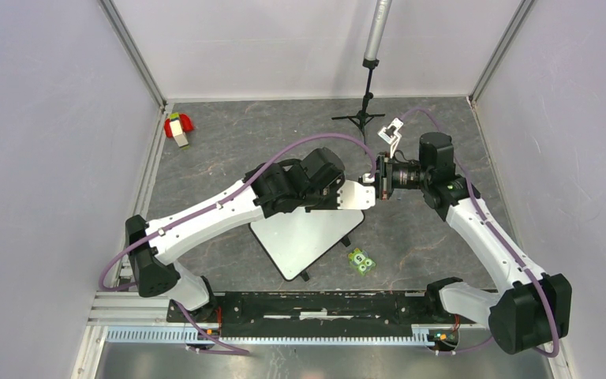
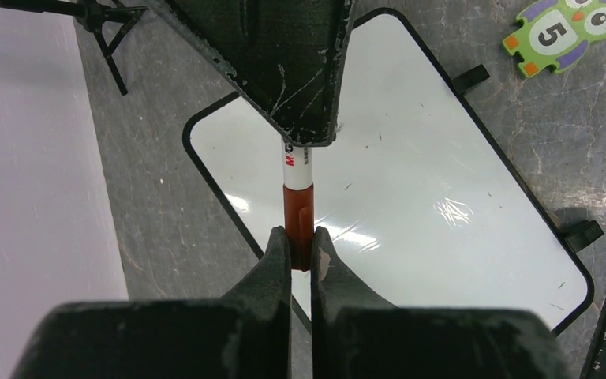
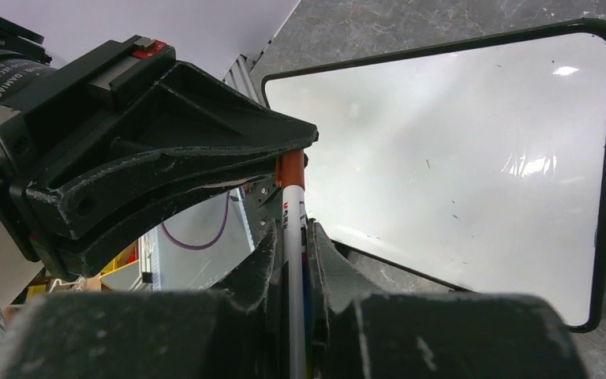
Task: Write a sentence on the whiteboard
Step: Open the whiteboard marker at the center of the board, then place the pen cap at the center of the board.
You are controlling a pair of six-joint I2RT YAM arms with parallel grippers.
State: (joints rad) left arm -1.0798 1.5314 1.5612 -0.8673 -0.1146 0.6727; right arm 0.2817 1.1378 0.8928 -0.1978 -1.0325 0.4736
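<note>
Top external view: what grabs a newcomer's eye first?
Over the blank whiteboard mid-table, one marker is clamped from both ends: the left gripper on its reddish-brown end, the right gripper on its white barrel. A green owl puzzle piece lies beside the board's near-right edge.

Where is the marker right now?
Just right of centre in the top view, the marker hangs above the whiteboard, pinched between both hands: left hand on its reddish-brown end, right hand on its white barrel.
</note>
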